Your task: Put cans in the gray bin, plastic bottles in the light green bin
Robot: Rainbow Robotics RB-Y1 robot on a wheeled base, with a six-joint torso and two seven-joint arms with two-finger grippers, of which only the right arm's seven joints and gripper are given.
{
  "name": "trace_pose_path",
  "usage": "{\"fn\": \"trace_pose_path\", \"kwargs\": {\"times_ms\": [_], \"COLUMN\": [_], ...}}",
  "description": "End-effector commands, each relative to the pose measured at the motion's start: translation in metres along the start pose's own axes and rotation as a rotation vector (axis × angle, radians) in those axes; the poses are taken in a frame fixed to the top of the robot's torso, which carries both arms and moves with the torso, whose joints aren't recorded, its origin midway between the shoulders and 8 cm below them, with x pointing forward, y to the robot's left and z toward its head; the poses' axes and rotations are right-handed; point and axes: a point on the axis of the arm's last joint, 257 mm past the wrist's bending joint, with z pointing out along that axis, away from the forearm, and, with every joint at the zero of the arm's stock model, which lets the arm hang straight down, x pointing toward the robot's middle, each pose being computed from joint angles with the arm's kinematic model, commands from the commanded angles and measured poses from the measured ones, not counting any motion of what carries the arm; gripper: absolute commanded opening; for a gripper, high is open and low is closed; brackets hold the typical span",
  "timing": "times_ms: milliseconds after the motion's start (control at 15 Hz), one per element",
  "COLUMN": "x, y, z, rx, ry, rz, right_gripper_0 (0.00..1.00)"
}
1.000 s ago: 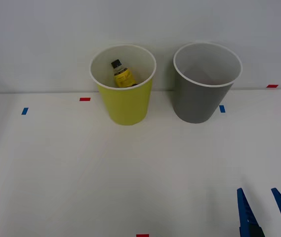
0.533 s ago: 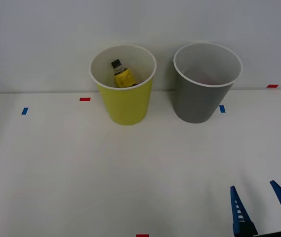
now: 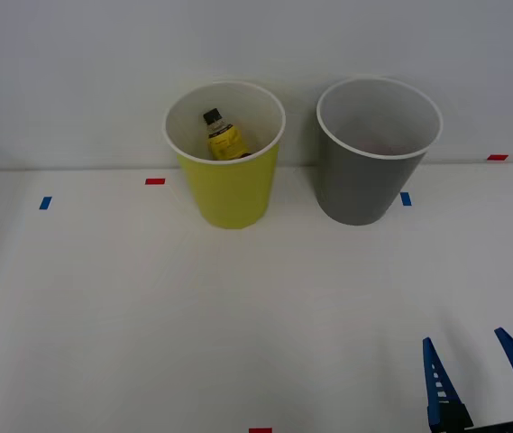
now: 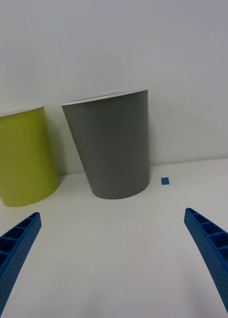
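The right gripper (image 3: 480, 379) hung wide open and empty at lower right; with the yellow-labelled bottle (image 3: 223, 137) inside the light green bin (image 3: 229, 194), retreating clear seemed wisest.

A plain white wall (image 3: 76, 63) rises behind a white table (image 3: 148, 307) dotted with red and blue tape marks (image 3: 154, 181).

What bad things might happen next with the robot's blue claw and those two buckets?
1. The open claw holds nothing and sits well above the table near the table's front edge; dropping too low, its fingers might scrape the tabletop.
2. The gray bucket and green bucket stand close together, so a wide reach toward one might bump the other.
3. The bottle leans inside the green bucket; a knock might tip the bucket.
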Motion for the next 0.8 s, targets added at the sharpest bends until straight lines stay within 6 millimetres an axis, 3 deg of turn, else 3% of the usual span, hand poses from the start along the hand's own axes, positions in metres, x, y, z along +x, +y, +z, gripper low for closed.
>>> {"fn": "trace_pose_path", "kwargs": {"times_ms": [67,400,800], "x": [0.008,0.014,0.012], "y": [0.007,0.023,-0.009], "z": [-0.001,0.011,0.018], "rx": [-0.030,-0.081,0.082], "ry": [0.030,0.041,0.023], "rz": [-0.018,-0.043,-0.100], "right_gripper_0": [1.00,1.00,1.00]}}
